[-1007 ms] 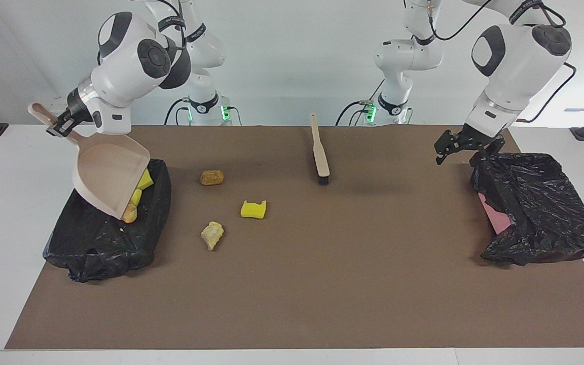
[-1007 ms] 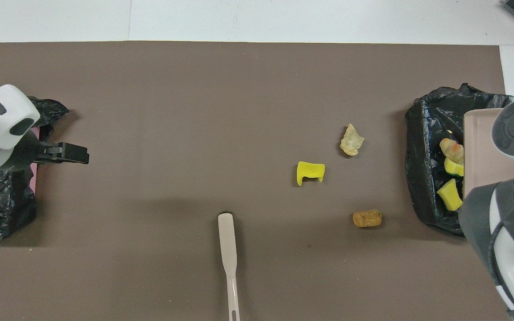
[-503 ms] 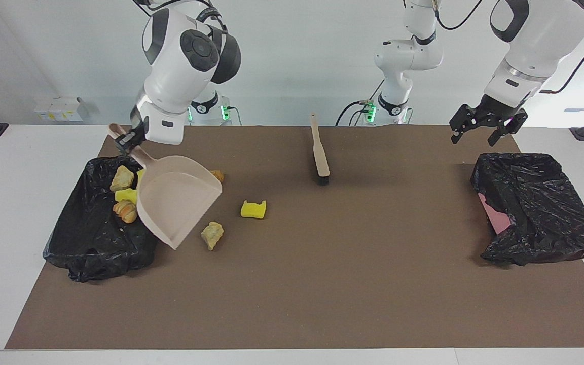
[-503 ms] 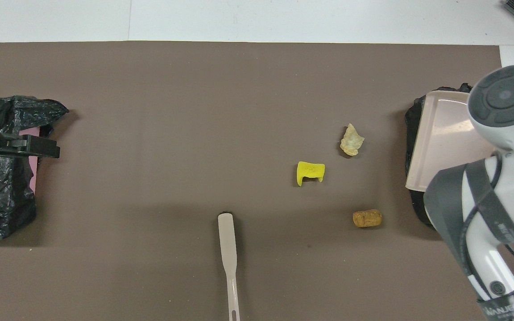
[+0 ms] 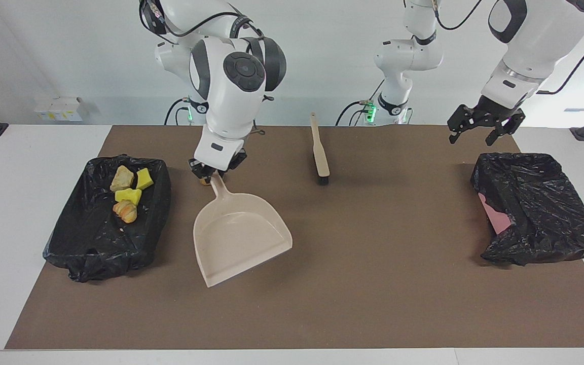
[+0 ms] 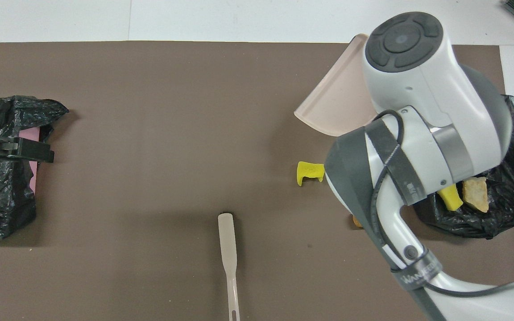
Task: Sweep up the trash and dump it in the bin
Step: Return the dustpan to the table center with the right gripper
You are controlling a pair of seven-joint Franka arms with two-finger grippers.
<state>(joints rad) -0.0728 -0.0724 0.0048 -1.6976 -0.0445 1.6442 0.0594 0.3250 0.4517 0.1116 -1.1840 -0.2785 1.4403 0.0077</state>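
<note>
Right gripper (image 5: 214, 171) clamps the dustpan (image 5: 239, 238) handle above the mat. Its arm blocks the overhead view, which alone shows a yellow foam piece (image 6: 310, 172) at the pan's six o'clock; four trash lumps (image 5: 128, 194) seemingly fill the bin (image 5: 76, 243). Left gripper (image 5: 479, 128) hangs spread wide.

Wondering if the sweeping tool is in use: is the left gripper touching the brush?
Apart. The facing view shows the left gripper up in the air near the black-bagged bin, with bare mat between it and the brush.
</note>
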